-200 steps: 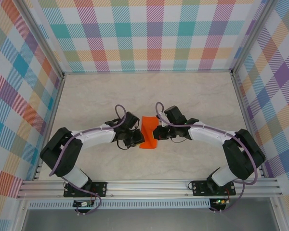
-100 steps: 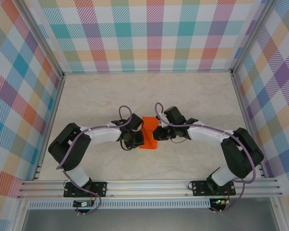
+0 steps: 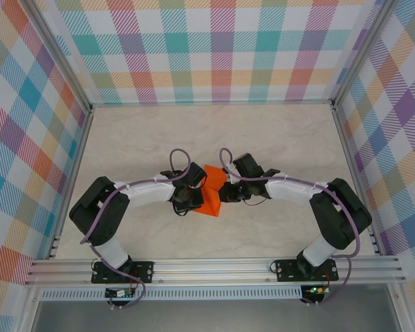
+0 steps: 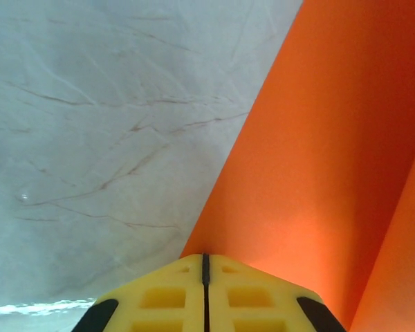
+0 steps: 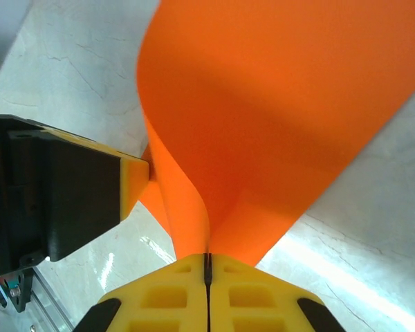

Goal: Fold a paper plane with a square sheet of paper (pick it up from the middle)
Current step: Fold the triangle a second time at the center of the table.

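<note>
The paper plane (image 3: 211,197) runs roughly near-to-far, tip direction unclear.

The top camera looks steeply down from above and behind the arm bases over the whole counter (image 3: 277,138), while the wrist cameras peer along the left gripper (image 4: 205,257) and the right gripper (image 5: 207,257), very close on the paper plane (image 3: 209,197) that all three views share.
</note>
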